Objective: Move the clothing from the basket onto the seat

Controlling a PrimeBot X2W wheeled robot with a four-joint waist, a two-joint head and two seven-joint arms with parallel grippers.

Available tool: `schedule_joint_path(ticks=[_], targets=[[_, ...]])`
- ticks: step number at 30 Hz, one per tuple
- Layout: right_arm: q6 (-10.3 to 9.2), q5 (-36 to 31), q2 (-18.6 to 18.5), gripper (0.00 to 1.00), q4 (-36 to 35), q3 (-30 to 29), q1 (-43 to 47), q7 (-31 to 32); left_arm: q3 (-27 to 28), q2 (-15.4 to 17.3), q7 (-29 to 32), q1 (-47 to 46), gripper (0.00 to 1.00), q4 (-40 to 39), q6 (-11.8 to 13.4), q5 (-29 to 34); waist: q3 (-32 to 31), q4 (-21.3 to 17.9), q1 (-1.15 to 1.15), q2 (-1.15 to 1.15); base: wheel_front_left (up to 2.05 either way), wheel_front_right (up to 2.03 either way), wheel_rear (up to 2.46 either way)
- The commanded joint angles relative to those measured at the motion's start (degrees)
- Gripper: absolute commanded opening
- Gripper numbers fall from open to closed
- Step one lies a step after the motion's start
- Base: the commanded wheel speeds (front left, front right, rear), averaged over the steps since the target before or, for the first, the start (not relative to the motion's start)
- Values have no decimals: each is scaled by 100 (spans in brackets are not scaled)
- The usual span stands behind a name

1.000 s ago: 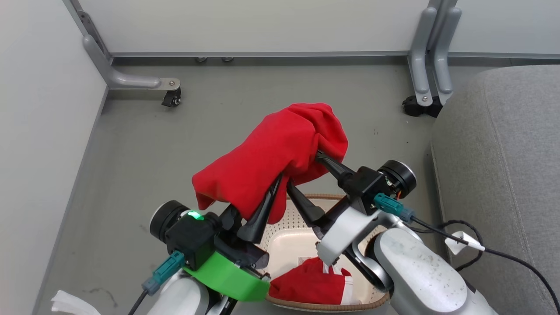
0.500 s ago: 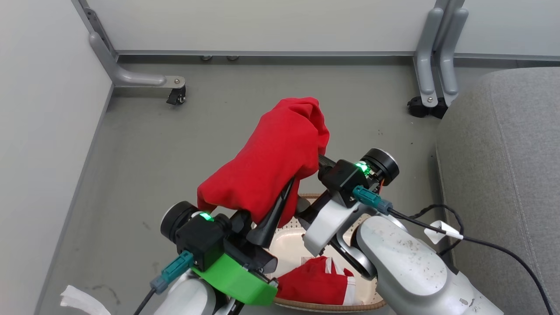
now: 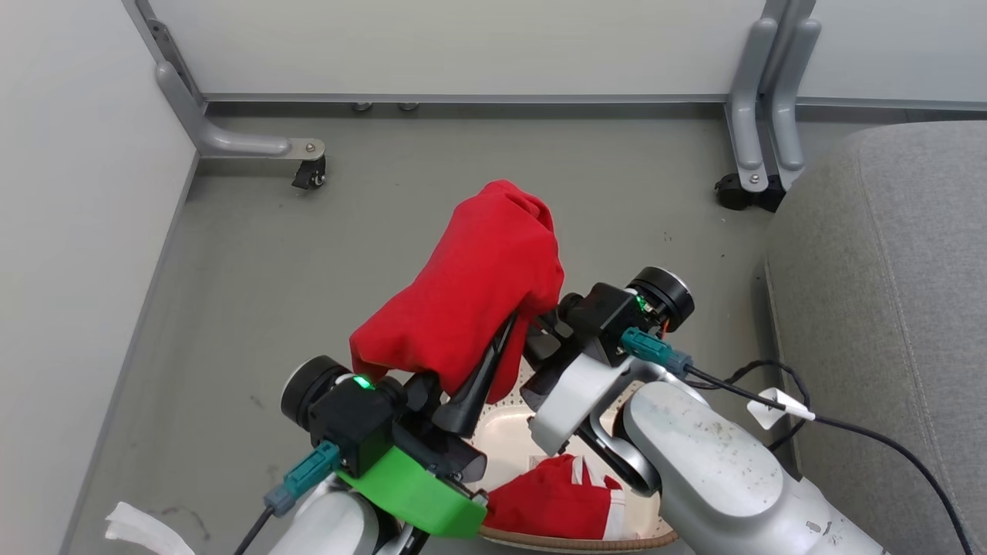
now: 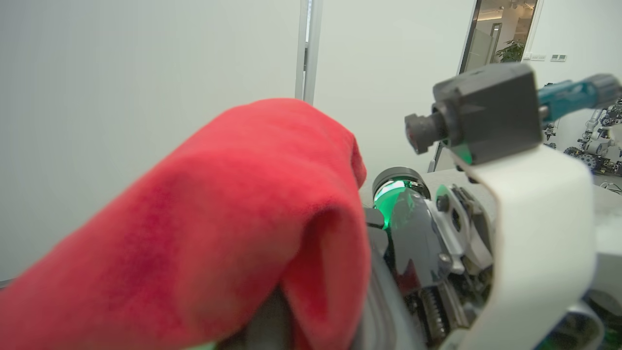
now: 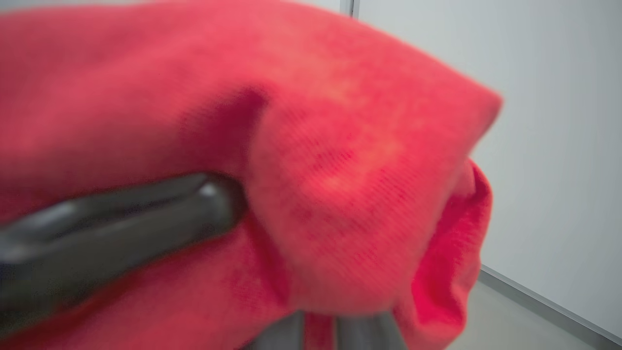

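A red piece of clothing (image 3: 470, 285) hangs bunched in the air above the floor, held from below by both grippers. My left gripper (image 3: 493, 347) reaches up into its lower edge and is shut on it; in the left wrist view the cloth (image 4: 233, 209) drapes over the fingers. My right gripper (image 3: 540, 316) is shut on the cloth's right side, its tips buried in fabric (image 5: 340, 160). A second red garment with white stripes (image 3: 563, 501) lies in the cream basket (image 3: 509, 432) beneath the arms. The grey seat (image 3: 887, 308) stands to the right.
White partition walls enclose the grey floor at the back and left, on grey legs with castors (image 3: 308, 173) (image 3: 744, 189). A black cable with a white tag (image 3: 779, 405) trails from my right arm beside the seat. A white scrap (image 3: 143, 532) lies at the lower left.
My right gripper went from open to shut on the garment's right side and shifted left. The cloth has gathered into a narrower bundle. The left gripper keeps its hold.
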Motion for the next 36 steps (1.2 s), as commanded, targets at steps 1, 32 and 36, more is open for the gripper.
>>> schedule_joint_path(ticks=[1, 32, 36], targets=[[0, 51, -17, 0, 14, 7, -62, -38, 2, 39, -21, -81, 0, 20, 22, -21, -10, -4, 0, 0, 0, 0, 0], [0, 259, -127, 0, 17, -629, -36, -116, -95, 217, 224, 66, 100, 78, 262, -41, 4, -63, 0, 0, 0, 0, 0], [0, 213, -119, 0, 10, -785, -3, -119, -119, 248, 253, 57, 100, 103, 274, -11, 26, -132, 0, 0, 0, 0, 0]])
